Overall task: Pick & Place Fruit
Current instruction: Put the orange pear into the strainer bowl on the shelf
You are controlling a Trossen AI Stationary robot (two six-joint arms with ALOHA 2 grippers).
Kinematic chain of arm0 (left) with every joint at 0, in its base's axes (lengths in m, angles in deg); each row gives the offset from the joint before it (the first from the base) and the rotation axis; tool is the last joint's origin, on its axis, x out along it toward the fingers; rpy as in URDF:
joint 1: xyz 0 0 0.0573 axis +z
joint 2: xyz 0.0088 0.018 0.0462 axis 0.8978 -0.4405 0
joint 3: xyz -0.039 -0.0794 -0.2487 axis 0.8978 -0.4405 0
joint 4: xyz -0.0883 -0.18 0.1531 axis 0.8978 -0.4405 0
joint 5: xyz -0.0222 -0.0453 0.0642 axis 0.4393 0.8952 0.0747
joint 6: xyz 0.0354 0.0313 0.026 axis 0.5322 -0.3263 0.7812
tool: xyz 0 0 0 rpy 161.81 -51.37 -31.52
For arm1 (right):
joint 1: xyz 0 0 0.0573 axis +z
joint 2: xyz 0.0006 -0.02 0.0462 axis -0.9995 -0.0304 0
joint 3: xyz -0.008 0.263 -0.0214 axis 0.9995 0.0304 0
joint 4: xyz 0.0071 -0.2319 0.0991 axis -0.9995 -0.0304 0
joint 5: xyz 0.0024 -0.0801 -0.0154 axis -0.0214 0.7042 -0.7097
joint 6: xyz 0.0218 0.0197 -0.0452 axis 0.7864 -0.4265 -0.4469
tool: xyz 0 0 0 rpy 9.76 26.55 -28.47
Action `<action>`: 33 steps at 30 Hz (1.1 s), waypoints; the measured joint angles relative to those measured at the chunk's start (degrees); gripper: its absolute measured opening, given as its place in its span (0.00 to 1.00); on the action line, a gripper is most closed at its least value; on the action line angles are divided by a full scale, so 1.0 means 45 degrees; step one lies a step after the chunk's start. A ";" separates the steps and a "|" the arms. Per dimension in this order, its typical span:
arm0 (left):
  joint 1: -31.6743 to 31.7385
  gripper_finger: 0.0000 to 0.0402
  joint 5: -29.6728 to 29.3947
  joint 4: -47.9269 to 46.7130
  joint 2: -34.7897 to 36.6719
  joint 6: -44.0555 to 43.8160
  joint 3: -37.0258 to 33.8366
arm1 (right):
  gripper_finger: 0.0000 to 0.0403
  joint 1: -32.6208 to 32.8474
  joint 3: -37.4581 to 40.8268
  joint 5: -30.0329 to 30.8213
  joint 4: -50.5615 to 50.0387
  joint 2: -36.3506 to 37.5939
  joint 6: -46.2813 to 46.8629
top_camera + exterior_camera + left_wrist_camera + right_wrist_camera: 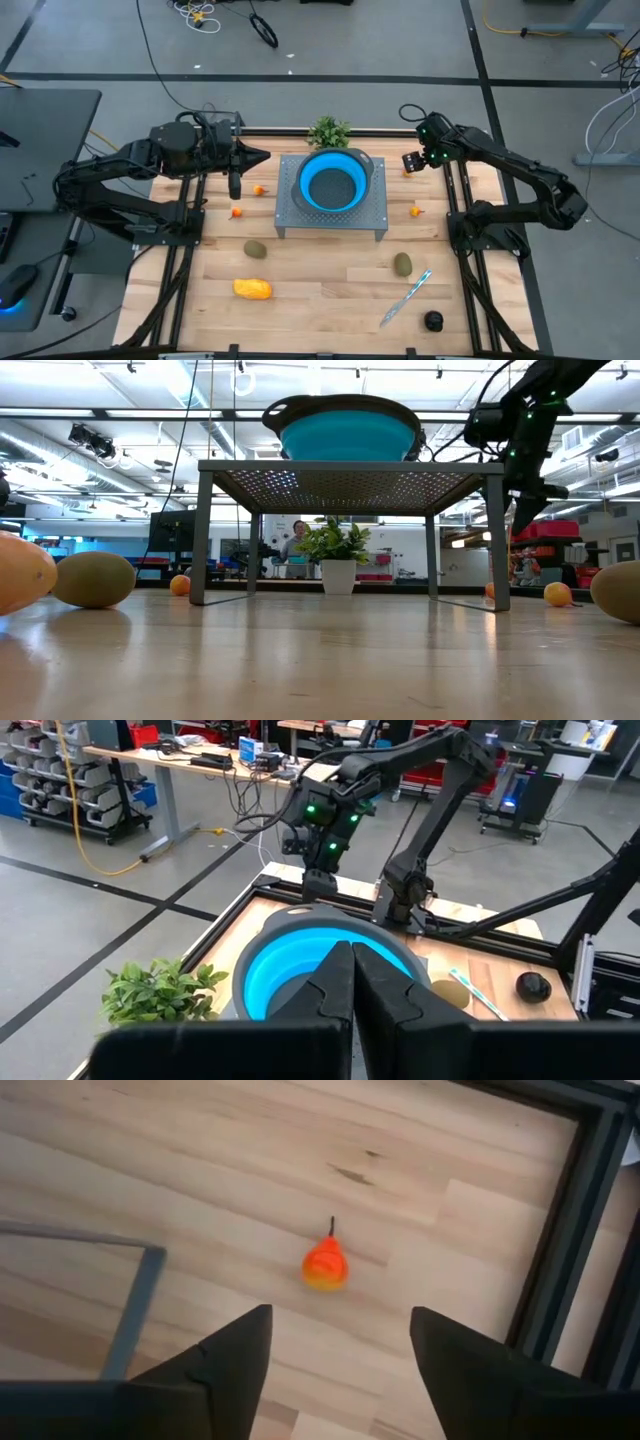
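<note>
Bright blue bowl (331, 183) on a grey perforated stand (372, 215), pale wood tabletop (320, 280), orange-red fruit (325, 1265), green sprig (328, 131).

A light wooden table (320, 290) framed by dark rails carries a grey perforated metal stand (332, 215) near its far middle, the landmark for everything else. Behind the stand sits a green leafy sprig (328, 131). To its left lie two tiny orange fruits (259, 189) (237, 212); to its right, two more (408, 171) (416, 211). In front and to the left rest an olive-brown oval (256, 249) and, nearer the front edge, a yellow-orange oblong (253, 289). In front and to the right lie a second olive-brown oval (402, 264), a blue-handled knife (406, 297) and a near-black round fruit (433, 321).
</note>
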 joint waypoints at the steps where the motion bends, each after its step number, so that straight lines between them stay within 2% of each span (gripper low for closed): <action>1: 0.0000 0.01 0.0048 -0.0013 0.0000 -0.0005 0.0000 | 0.63 0.0009 0.0000 0.0062 -0.0004 -0.0097 -0.0018; 10: -0.0005 0.01 0.0050 -0.0374 0.0000 -0.0112 0.0000 | 0.64 0.0008 0.0238 -0.0416 0.0208 -0.0702 -0.0708; 27: -0.0005 0.01 0.0156 -0.0363 0.0000 -0.0330 0.0000 | 0.64 -0.0001 0.2329 -0.0426 0.3589 -0.1418 0.0513; 33: -0.0005 0.01 0.0157 -0.0359 0.0000 -0.0316 0.0000 | 0.64 -0.0001 0.2365 0.0340 0.4126 -0.1418 0.0392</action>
